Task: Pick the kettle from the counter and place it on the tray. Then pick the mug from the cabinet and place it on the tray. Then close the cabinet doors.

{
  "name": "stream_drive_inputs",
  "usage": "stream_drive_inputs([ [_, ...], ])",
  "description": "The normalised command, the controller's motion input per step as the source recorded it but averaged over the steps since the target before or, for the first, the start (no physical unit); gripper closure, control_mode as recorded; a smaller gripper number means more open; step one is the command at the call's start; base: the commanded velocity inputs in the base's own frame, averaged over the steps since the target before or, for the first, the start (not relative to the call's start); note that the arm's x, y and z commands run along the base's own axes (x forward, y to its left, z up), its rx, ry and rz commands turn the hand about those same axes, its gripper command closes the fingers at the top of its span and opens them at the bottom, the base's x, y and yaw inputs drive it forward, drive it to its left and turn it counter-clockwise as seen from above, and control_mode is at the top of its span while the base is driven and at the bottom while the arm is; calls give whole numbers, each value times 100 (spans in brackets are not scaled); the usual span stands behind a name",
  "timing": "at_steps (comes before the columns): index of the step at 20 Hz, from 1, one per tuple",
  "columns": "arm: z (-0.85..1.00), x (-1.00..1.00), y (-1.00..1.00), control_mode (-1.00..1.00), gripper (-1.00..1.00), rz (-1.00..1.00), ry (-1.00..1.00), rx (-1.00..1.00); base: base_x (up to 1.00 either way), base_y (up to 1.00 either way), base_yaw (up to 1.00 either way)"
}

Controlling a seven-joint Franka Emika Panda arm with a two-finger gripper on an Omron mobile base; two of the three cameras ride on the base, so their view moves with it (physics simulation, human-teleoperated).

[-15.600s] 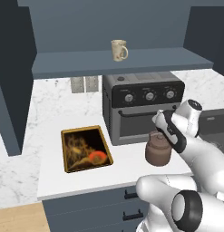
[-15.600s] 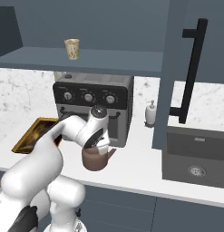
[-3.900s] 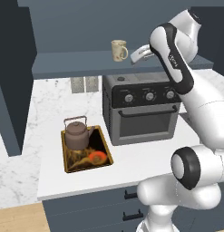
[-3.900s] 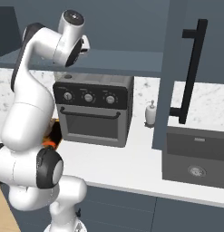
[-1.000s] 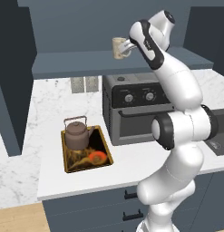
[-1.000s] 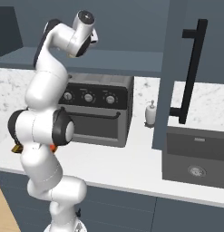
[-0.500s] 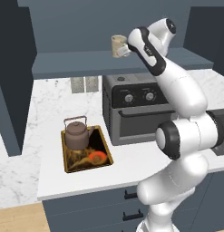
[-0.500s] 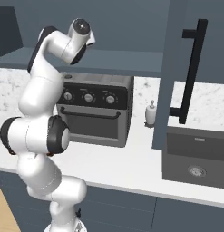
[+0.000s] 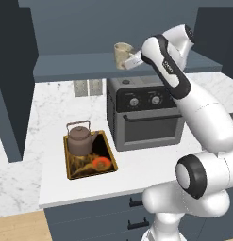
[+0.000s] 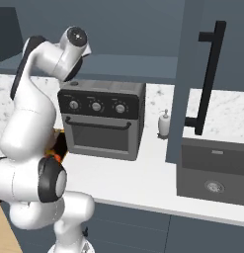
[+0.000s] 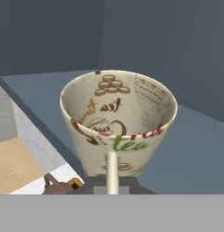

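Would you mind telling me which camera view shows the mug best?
The hand view: the mug is close up, with its handle and printed lettering plain. The left base view shows it small in the gripper.

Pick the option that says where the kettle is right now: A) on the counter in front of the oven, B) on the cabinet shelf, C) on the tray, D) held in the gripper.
C: the kettle stands on the tray to the left of the oven, while the gripper holds the mug up off the cabinet shelf.
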Motion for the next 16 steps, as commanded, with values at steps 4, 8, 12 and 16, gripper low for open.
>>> stream_drive_inputs([
  [4,-23,-100,34,-100,100,24,0,-5,0,0,0],
  [8,-34,-100,50,-100,100,27,2,-9,0,0,0],
  [12,-41,-97,63,-100,100,26,10,-12,0,0,0],
  [16,-82,-21,77,-100,100,12,12,-3,0,0,0],
])
